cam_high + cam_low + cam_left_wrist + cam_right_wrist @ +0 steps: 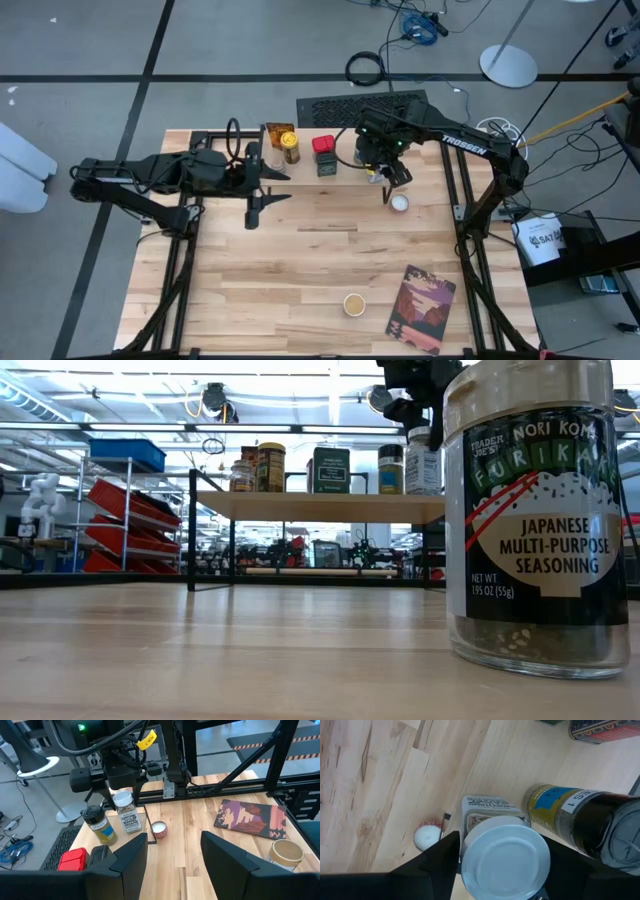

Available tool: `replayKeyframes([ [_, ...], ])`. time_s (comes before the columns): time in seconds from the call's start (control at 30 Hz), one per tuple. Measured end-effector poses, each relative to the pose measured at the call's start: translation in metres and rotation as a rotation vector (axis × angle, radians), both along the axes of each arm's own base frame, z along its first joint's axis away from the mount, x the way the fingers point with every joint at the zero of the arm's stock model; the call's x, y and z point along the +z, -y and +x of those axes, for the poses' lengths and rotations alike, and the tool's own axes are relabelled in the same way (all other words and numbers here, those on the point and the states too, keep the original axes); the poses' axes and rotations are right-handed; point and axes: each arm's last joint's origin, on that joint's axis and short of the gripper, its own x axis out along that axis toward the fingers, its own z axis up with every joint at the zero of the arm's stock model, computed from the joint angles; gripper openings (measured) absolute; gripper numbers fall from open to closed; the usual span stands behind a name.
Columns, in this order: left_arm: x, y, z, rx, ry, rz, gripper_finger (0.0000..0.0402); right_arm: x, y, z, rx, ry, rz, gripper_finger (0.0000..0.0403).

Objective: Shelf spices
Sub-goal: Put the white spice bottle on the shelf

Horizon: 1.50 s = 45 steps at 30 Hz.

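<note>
In the low view, nearest us stands a furikake seasoning jar point(545, 525) on the desk point(250, 650); behind it the shelf point(320, 507) carries several spice jars.

From above, we see the right end effector point(384, 172) over the shelf's right end, and the left end effector point(262, 190) hovering above the desk just in front of the shelf's left part. A small white-topped jar point(399, 203) sits on the desk near the right arm; a book point(421, 309) lies at the near right.

In the left wrist view, its fingers point(127, 857) stand apart, empty.

In the right wrist view, the fingers point(437, 852) flank a white-lidded jar point(502, 855) standing on the shelf beside a black-capped jar point(580, 822); we cannot tell whether they grip it.
</note>
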Motion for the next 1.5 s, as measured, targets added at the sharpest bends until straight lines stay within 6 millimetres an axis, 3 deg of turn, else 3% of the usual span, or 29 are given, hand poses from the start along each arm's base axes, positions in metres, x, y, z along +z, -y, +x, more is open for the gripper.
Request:
replayKeyframes([
  [0.5,0.000,0.000,0.000,-0.002,-0.005,0.006,0.0195,0.002,0.001,-0.002,-0.054,-0.001,-0.030,0.0235],
  [0.83,-0.002,0.000,-0.001,-0.003,-0.017,0.009,0.0195,0.005,0.002,-0.003,-0.108,0.004,-0.044,0.0296],
  [1.13,-0.003,0.000,-0.001,-0.003,-0.029,0.010,0.0195,0.044,-0.004,-0.015,-0.192,0.082,-0.037,0.0302],
  [1.3,-0.003,0.000,-0.001,-0.003,-0.032,0.011,0.0195,0.075,-0.014,-0.026,-0.306,0.231,-0.002,0.0302],
  [1.5,-0.004,0.000,-0.002,-0.003,-0.047,0.013,0.0195,0.098,-0.031,-0.042,-0.607,0.375,0.073,0.0302],
])
